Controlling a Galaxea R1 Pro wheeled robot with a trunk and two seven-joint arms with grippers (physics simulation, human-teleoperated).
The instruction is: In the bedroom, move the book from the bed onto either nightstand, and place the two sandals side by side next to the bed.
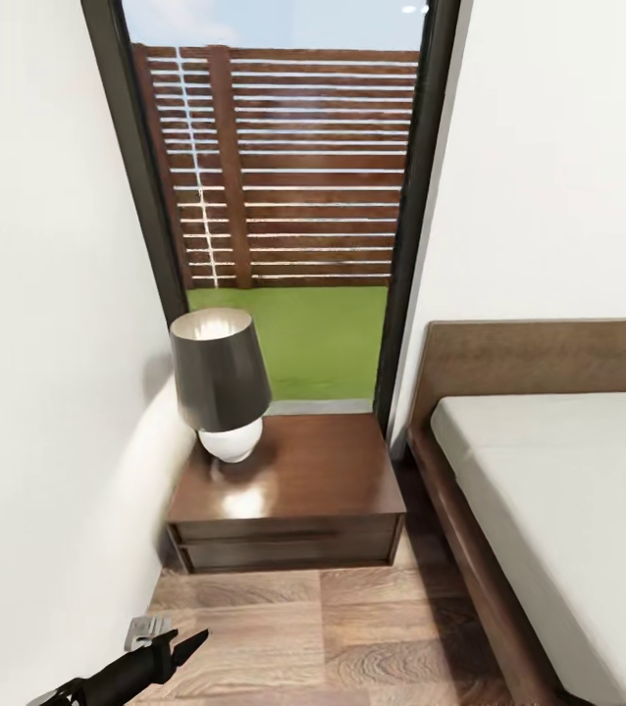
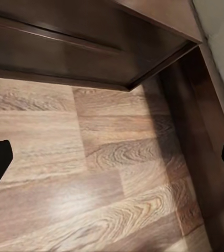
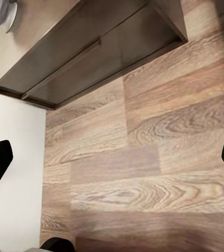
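Observation:
A dark-brown nightstand (image 1: 288, 490) stands in the corner ahead, with its drawer fronts facing me. The bed (image 1: 548, 490), a dark wooden frame with a pale-grey mattress, lies to its right. The book and the two sandals are out of view. My left gripper (image 1: 171, 644) hovers low over the plank floor in front of the nightstand (image 2: 91, 47), and its wrist view (image 2: 112, 163) has the fingers wide apart and empty. My right gripper (image 3: 112, 163) is also open and empty above the floor near the nightstand (image 3: 91, 47).
A lamp (image 1: 220, 382) with a dark shade and a white base takes up the left half of the nightstand top. A white wall (image 1: 48, 392) runs close on the left. A tall dark-framed window (image 1: 284, 216) stands behind. A strip of floor (image 1: 352, 628) separates nightstand and bed.

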